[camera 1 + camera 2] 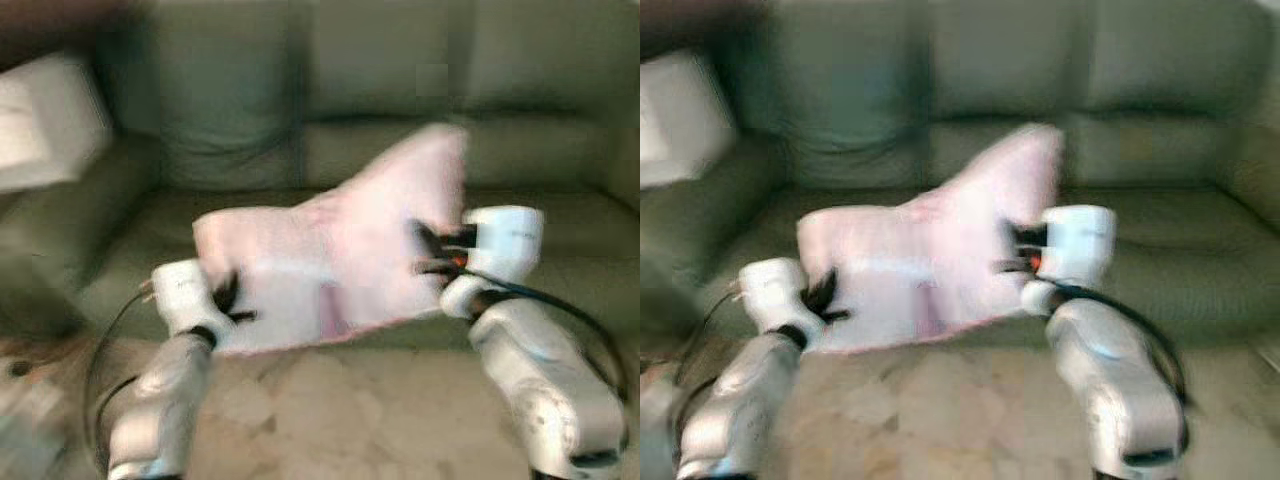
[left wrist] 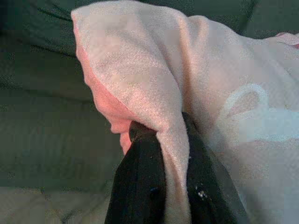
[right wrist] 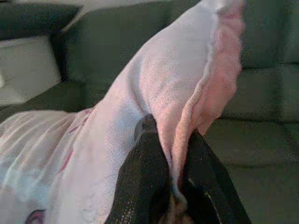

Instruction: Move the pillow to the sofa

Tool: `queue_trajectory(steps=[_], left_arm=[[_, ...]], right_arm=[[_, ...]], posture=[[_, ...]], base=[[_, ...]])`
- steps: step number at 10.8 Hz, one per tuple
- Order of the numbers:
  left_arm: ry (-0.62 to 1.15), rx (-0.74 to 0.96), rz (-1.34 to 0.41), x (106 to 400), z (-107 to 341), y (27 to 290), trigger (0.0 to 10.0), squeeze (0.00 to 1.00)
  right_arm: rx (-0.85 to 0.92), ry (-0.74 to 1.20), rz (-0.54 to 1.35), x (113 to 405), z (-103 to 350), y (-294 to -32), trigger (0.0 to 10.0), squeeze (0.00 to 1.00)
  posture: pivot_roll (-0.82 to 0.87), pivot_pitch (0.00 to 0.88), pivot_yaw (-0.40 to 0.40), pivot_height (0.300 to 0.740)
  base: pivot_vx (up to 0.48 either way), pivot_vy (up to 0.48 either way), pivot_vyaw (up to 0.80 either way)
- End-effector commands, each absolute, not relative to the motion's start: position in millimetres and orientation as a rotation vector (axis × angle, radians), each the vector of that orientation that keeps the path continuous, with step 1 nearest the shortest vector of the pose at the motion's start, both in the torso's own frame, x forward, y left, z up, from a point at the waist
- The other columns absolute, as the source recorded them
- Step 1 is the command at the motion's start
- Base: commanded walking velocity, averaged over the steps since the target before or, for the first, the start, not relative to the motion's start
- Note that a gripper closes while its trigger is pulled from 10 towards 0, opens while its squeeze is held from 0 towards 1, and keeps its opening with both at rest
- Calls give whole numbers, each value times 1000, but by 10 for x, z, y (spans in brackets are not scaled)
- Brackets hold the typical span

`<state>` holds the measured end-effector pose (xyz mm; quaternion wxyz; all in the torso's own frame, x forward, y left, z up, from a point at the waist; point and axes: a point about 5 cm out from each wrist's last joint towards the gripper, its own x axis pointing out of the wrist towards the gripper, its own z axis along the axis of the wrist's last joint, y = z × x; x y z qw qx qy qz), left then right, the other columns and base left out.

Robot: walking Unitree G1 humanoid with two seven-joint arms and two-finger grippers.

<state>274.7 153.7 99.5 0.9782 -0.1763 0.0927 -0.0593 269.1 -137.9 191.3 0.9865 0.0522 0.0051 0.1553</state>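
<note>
A pale pink pillow (image 1: 335, 265) hangs in the air between my two arms, in front of the green sofa (image 1: 400, 130). My left gripper (image 1: 228, 300) is shut on the pillow's left edge; the left wrist view shows the black fingers (image 2: 140, 186) pinching a fold of pink cloth (image 2: 159, 93). My right gripper (image 1: 428, 252) is shut on the pillow's right edge, where the right wrist view shows its fingers (image 3: 145, 182) clamped on the pink hem (image 3: 210, 93). The pillow's right corner points up toward the backrest. Both eye views are blurred.
The sofa seat (image 1: 560, 240) stretches behind and below the pillow. A white boxy object stands beside the sofa's left end. Beige tiled floor (image 1: 350, 420) lies in front of the sofa.
</note>
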Motion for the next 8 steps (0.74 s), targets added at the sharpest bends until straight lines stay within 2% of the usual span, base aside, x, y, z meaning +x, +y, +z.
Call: queue_trajectory(steps=[1, 8], left_arm=[[157, -359, -188, 2775, 1083, 1384, 10000, 0], [168, -343, -198, 2786, 1070, 1373, 10000, 0]], right_arm=[[99, -2, 289, 2675, 1938, -1443, 10000, 0], [94, 2, 287, 2678, 1928, -1441, 10000, 0]], posture=[[-250, 38, 7, 740], [-252, 34, 8, 740]], base=[[0, 0, 0], [0, 0, 0]])
